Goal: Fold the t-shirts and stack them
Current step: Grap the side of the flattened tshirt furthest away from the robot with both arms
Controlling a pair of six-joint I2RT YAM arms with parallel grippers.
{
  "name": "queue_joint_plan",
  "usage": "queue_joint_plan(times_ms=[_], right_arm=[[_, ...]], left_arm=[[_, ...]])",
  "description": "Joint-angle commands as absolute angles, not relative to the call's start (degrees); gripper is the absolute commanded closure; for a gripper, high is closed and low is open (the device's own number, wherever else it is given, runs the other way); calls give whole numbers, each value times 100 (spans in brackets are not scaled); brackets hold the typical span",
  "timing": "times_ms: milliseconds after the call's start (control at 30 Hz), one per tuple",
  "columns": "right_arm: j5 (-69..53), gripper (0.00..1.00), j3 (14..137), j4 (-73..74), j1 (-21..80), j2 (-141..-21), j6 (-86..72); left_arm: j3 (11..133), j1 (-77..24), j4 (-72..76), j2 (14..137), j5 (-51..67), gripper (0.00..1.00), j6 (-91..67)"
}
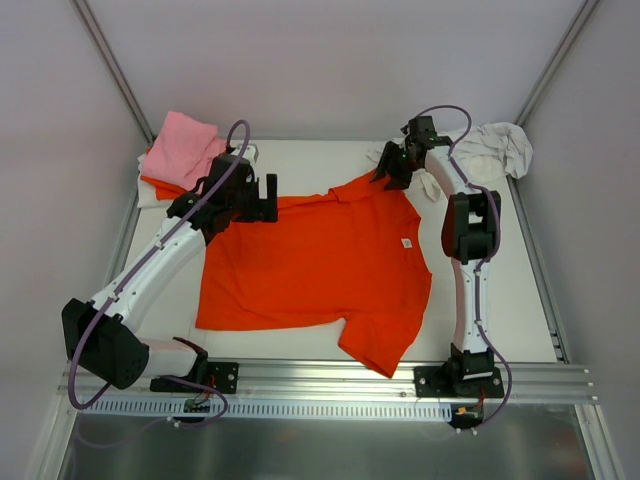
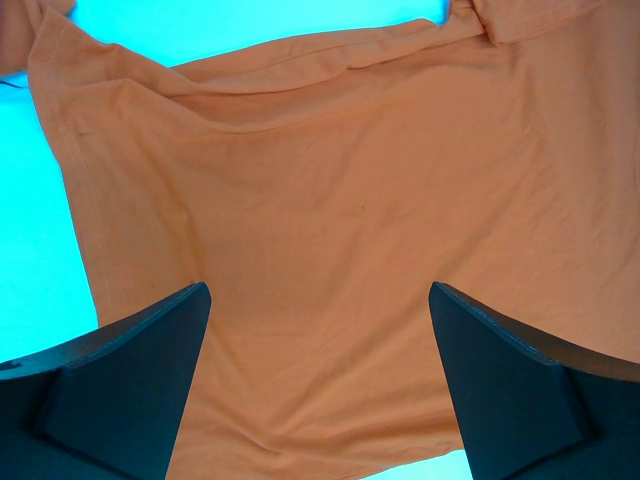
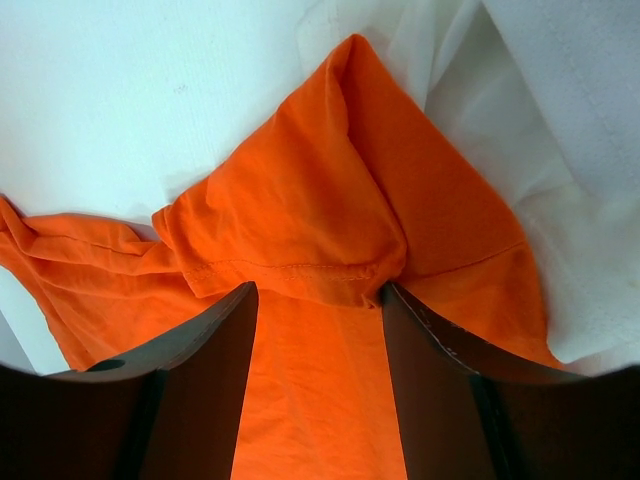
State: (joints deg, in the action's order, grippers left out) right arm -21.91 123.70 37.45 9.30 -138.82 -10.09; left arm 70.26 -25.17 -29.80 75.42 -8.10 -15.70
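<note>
bright orange cloth t-shirt (image 1: 310, 265) lying mostly flat, smooth beneath the wide-spread left jaws, its bunched sleeve fold (image 3: 300, 230) loose between the part-open right jaws

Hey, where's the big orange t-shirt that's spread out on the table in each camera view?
Top external: the orange t-shirt lies spread flat at the table's centre.
Left wrist: it fills most of the frame, looking paler.
Right wrist: a bunched fold of it sits mid-frame.
Shared landmark: the pale table bordering it.

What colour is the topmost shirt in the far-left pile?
The topmost cloth shirt is light pink; best in top external view.
</note>
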Motion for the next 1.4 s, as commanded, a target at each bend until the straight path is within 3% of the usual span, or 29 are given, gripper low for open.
queue_joint_plan(times_ms=[0,167,233,333,500,633,1367], right_arm=[[-2241,43,12279,3691,932,-13887,-1028],[-2206,44,12182,3691,932,-13869,-1002],[-2232,52,12155,3648,932,-13860,-1011],[-2259,78,12155,3630,923,-13878,-1028],[-2233,83,12146,3630,923,-13878,-1028],[-2241,100,12138,3647,914,-13869,-1011],[-2109,100,12331,3858,738,-13395,-773]], left_arm=[[7295,-2558,-3023,7523,-975,6,-1459],[7286,-2558,-3041,7515,-976,5,-1441],[7277,-2566,-3050,7515,-993,5,-1441],[7286,-2558,-3050,7515,-993,5,-1433],[7277,-2558,-3032,7523,-993,5,-1433],[7277,-2566,-3032,7550,-1002,5,-1433],[7356,-2558,-2988,7717,-958,5,-1433]])
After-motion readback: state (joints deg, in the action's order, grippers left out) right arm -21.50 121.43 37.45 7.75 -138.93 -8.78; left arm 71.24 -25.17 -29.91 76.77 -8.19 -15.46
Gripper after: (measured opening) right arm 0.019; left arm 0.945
